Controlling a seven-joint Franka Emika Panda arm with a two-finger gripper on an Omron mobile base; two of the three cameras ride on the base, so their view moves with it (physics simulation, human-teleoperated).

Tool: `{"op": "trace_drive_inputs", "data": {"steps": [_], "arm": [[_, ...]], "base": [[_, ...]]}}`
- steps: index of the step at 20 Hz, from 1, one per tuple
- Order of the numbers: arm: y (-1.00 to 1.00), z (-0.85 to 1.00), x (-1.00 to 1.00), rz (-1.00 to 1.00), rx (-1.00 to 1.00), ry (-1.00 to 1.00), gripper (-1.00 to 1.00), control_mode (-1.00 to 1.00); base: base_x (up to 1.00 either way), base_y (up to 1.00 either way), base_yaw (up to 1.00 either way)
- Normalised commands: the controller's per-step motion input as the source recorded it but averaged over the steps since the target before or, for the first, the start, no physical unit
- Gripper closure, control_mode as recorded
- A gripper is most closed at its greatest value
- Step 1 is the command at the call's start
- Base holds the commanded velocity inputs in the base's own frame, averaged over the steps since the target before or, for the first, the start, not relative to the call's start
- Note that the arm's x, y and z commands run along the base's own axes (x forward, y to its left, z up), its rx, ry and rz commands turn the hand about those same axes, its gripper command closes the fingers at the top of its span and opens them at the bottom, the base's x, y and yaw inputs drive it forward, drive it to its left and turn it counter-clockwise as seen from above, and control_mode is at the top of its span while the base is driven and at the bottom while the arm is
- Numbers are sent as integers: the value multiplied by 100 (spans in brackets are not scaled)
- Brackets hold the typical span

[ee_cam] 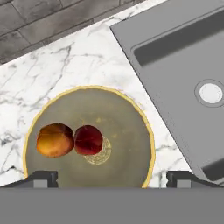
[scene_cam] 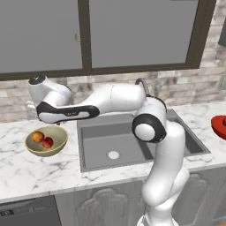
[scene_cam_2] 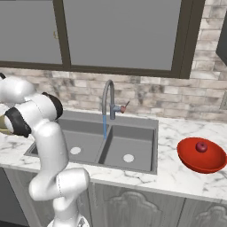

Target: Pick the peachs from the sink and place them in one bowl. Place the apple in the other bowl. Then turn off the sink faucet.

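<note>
Two peachs (ee_cam: 55,139) (ee_cam: 89,140) lie side by side in the tan-golden bowl (ee_cam: 127,131), which stands on the counter left of the sink (scene_cam: 132,137). The same bowl (scene_cam: 58,140) holds both fruits (scene_cam: 38,137) in the left base view. My gripper (ee_cam: 112,180) hangs open above this bowl, its fingertips (ee_cam: 41,178) wide apart and holding nothing. The dark crimson apple (scene_cam_2: 201,146) sits in the red bowl (scene_cam_2: 195,158) on the counter right of the sink (scene_cam_2: 133,150). Water runs down from the arched faucet (scene_cam_2: 107,97) into the basin.
My arm reaches left across the sink, hiding most of the faucet (scene_cam: 142,83) in the left base view. A brick wall and a dark-framed window stand behind the counter. A dishwasher front (scene_cam: 26,212) sits below the counter at the left.
</note>
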Motion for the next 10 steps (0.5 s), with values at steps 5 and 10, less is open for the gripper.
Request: {"op": "trace_drive_inputs", "data": {"steps": [5, 10], "arm": [[-100, -27, -79, 25, -12, 25, -100, -100], [-100, -7, -4, 53, 3, 0, -100, -100]], "base": [[0, 0, 0], [0, 0, 0]]}}
